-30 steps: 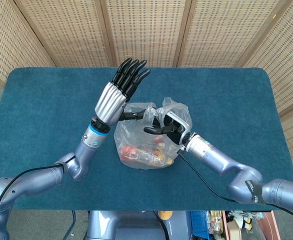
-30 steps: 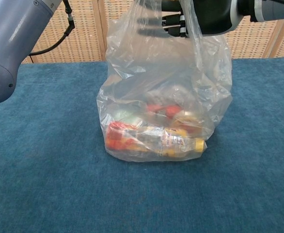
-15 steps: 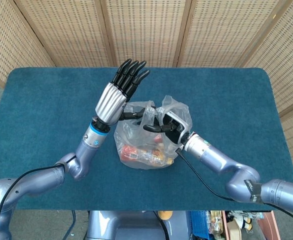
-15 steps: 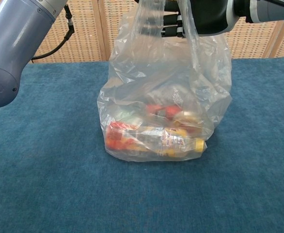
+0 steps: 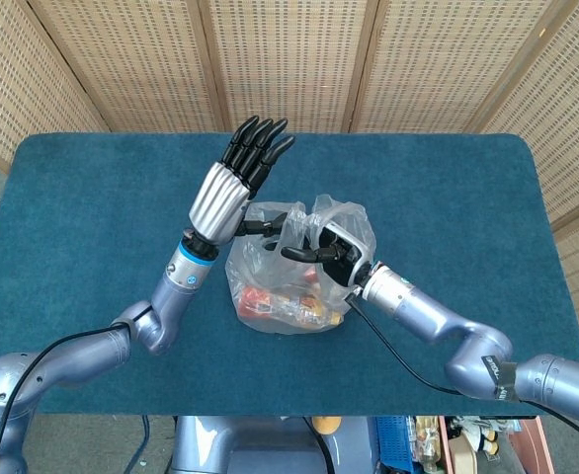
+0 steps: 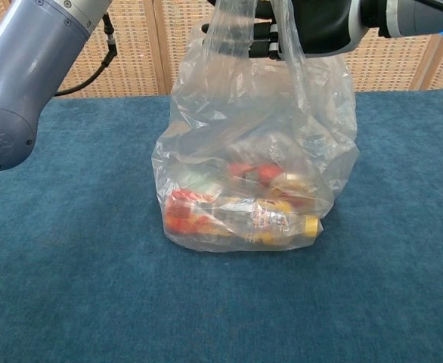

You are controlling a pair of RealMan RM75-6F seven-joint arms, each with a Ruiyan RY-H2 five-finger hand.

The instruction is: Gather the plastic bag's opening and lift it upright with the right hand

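A: Where is the bag [image 6: 255, 174] placed?

B: It is stood mid-table [image 5: 448, 188], its base on the cloth, with a yellow-capped bottle and red items [image 6: 240, 212] settled at the bottom.

A: How is it held?

B: The top film is gripped by the right hand [image 5: 331, 252], fingers curled into the opening. The left hand [image 5: 238, 176] is held flat just beside it, fingers straight and together, nothing in it.

A: What should be done for a good lift?

B: Probably the loose rim should be bunched fully into the grip first, then raised straight up and slowly, so the contents are not tipped.
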